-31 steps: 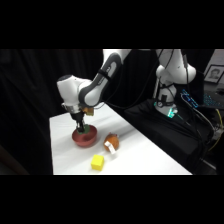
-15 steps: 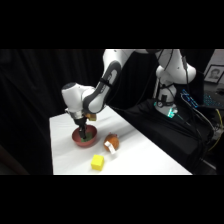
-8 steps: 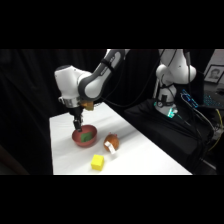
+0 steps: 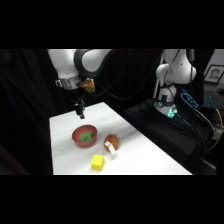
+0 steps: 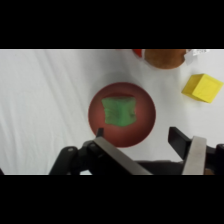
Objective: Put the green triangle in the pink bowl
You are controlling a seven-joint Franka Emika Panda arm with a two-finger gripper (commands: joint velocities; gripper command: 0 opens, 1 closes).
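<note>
Side view: a white robot arm reaches over a white counter (image 4: 145,155) from the upper right. Its end effector (image 4: 80,112) hangs above and clear of a round, shallow reddish-pink bowl (image 4: 76,139). A small light-green chunky block (image 4: 87,136) lies inside the bowl. Just right of the bowl sits a brown-and-white object (image 4: 111,143), and a yellow cube (image 4: 98,162) rests nearer the counter's front edge.

Wrist view: looking straight down, the pink bowl (image 5: 145,127) sits on the white counter (image 5: 45,100) with the green block (image 5: 119,110) flat in its middle. The end effector (image 5: 142,142) is spread wide and empty, its two fingers (image 5: 187,150) rising from the bottom edge. The yellow cube (image 5: 202,87) lies at the upper right, with the brown object (image 5: 165,57) at the top edge.
</note>
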